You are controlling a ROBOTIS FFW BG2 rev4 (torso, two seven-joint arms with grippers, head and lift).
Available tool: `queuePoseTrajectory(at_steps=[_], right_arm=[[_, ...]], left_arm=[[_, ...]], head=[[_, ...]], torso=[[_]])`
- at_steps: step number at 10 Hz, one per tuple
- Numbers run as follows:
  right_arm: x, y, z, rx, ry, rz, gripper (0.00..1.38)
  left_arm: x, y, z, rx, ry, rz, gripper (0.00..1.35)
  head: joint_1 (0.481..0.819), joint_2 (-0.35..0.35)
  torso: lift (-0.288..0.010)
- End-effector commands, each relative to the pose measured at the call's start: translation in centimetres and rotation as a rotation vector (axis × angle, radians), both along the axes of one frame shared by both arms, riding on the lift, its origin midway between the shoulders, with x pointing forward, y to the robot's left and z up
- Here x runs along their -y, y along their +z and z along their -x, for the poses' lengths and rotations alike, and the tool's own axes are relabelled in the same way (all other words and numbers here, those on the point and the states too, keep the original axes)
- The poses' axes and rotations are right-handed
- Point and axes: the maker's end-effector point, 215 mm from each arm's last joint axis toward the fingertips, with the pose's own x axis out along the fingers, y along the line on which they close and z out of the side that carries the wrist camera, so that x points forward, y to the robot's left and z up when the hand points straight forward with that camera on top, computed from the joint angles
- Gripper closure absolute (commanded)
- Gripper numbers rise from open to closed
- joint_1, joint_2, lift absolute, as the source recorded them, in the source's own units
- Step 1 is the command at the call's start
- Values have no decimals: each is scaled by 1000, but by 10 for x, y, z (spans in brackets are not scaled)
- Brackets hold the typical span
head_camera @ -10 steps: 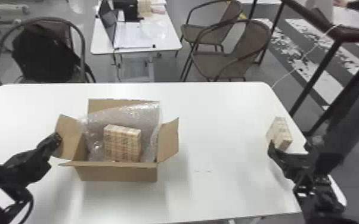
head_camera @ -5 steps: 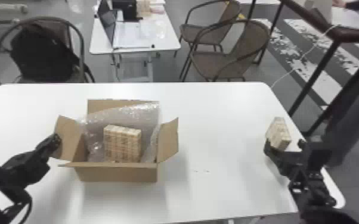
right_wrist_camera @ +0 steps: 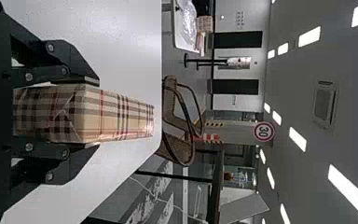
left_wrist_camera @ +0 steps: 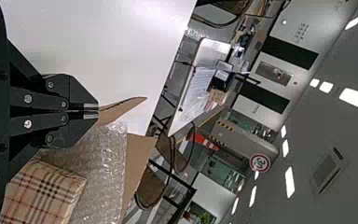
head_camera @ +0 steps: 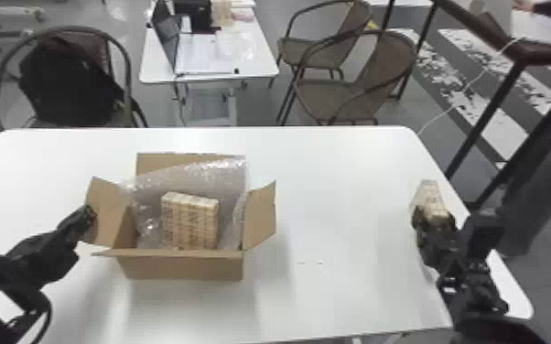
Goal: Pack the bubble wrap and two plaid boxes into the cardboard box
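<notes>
The open cardboard box point(head_camera: 183, 267) holds bubble wrap point(head_camera: 206, 171) and one plaid box point(head_camera: 190, 222) lying against it. My left gripper point(head_camera: 89, 215) is at the box's left flap point(head_camera: 107, 210). In the left wrist view my left gripper point(left_wrist_camera: 98, 111) is shut, its tips touching the flap point(left_wrist_camera: 121, 109); whether cardboard is pinched, I cannot tell. Near the table's right edge, my right gripper point(head_camera: 432, 222) is on the second plaid box point(head_camera: 431, 196). The right wrist view has my right gripper point(right_wrist_camera: 91, 113) shut on that plaid box point(right_wrist_camera: 114, 116), one finger along each side.
The white table point(head_camera: 343, 183) stretches between the cardboard box and the right arm. The box's right flap point(head_camera: 260, 217) sticks outward. Chairs point(head_camera: 357, 77) and a dark railing point(head_camera: 485, 119) stand beyond the table.
My right gripper has advanced from the near side onto the second plaid box and now covers its near end. The left arm and the cardboard box have kept still.
</notes>
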Motion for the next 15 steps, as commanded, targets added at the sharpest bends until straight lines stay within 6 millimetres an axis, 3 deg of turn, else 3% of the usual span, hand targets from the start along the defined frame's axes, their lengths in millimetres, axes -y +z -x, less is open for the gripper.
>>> queuePoseTrajectory(at_steps=[1, 3, 4, 6, 8, 11, 13, 15], right_arm=[[-3, -3, 5, -2, -1, -9, 1061], [-4, 0, 14, 10, -5, -26, 1059], [-7, 14, 20, 46, -8, -54, 1061], [-54, 89, 16, 130, 116, -65, 1061], [-139, 153, -1, 113, 381, -105, 1059], [-270, 206, -12, 35, 849, -220, 1059], [-347, 219, 0, -20, 1104, -308, 1059], [-413, 200, 20, -112, 1307, -392, 1061]], left_arm=[[1, 0, 0, 1, 1, 3, 1222], [0, 0, 0, 0, 1, 1, 1222], [1, 0, 0, 0, -1, 1, 1222], [0, -1, 0, 0, 2, -1, 1222], [2, 1, -1, 2, -1, -2, 1222], [4, 1, -2, 2, -5, -6, 1222], [8, 0, -3, 1, -12, -8, 1222], [8, -2, -4, -4, -12, -10, 1222]], head=[[695, -80], [695, -77], [695, -76], [695, -67], [695, -15], [695, 136], [694, 197], [683, 278]], torso=[[-107], [-107], [-107], [-107], [-107], [-107], [-107], [-107]])
